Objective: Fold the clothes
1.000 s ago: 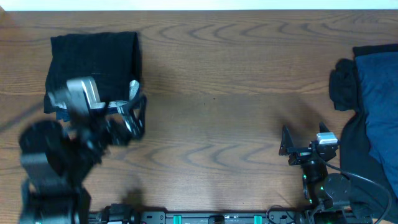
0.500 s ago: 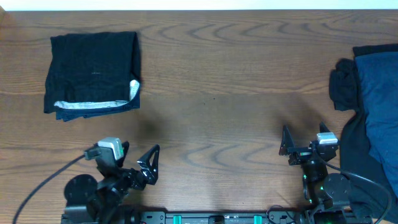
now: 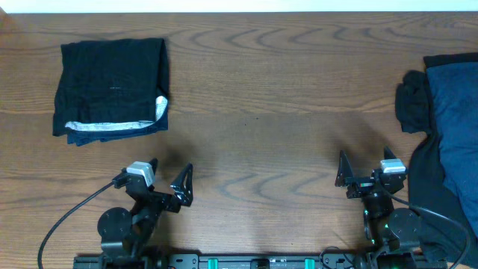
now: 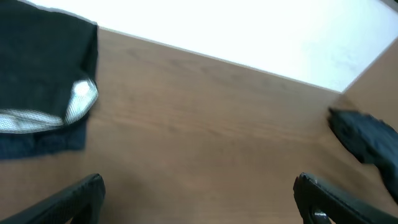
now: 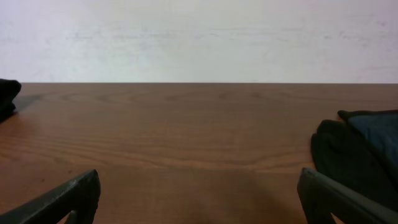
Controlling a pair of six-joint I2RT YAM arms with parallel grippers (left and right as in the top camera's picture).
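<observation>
On the far-left part of the wooden table [image 3: 261,90]: one folded black garment [image 3: 112,82], squared into a flat rectangle. A pale grey waistband strip [image 3: 112,125] runs along its near edge and curls up at the right corner. The garment lies apart from both grippers.

At the right edge: a heap of clothes [image 3: 441,172], unfolded. A navy blue garment [image 3: 455,112] lies on top, with a crumpled black piece [image 3: 411,101] bunched against its left side.

Near the front edge, left side: left gripper [image 3: 170,170], jaws spread wide and empty over bare wood. It is well apart from the folded black garment, which shows at the upper left of its wrist view [image 4: 43,62].

Near the front edge, right side: right gripper [image 3: 364,161], jaws spread wide and holding nothing. It is near the heap but not touching it. The crumpled black piece shows at the right of its wrist view [image 5: 348,155].
</observation>
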